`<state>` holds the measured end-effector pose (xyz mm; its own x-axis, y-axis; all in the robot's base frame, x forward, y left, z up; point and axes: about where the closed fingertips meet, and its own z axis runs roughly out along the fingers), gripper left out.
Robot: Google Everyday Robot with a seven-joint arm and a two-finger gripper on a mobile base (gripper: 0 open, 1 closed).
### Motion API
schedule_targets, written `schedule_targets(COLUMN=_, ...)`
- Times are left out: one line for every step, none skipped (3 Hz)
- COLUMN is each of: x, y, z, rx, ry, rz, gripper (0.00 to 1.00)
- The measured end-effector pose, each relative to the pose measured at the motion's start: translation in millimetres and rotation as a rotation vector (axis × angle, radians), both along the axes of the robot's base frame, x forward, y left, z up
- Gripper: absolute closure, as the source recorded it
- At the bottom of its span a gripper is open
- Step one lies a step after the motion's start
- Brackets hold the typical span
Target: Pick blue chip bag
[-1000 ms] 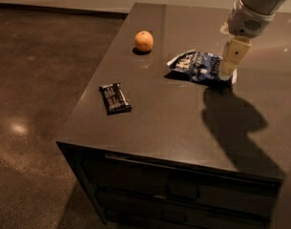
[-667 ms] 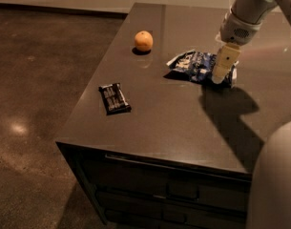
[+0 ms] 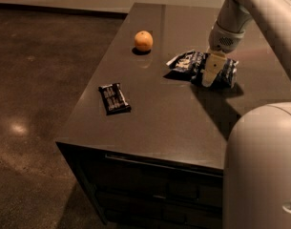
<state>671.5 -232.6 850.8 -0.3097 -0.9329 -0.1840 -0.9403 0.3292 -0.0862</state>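
Observation:
The blue chip bag (image 3: 189, 63) lies crinkled on the dark countertop (image 3: 164, 123), right of centre, with white lettering and pale ends. My gripper (image 3: 209, 71) comes down from the arm (image 3: 240, 13) at the upper right and sits right on the bag's right half, covering part of it. The bag rests on the counter.
An orange (image 3: 143, 40) sits on the counter behind and left of the bag. A flat black packet (image 3: 114, 98) lies near the counter's left edge. My pale robot body (image 3: 262, 168) fills the lower right. Drawers front the counter, with dark floor on the left.
The gripper has moved left and down from beside the bag's right end onto the bag. My body has come further into view at the lower right.

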Motion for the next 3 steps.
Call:
schedule_targets(x=3, y=2, z=2, rx=-0.008, ry=0.0, rz=-0.017, gripper=0.42)
schedule_targets(x=3, y=7, z=20, rx=0.003, ry=-0.03, rz=-0.018, gripper=0.64)
schedule_targets(x=2, y=9, z=52, rx=0.016, ry=-0.084, rz=-0.021, gripper=0.88)
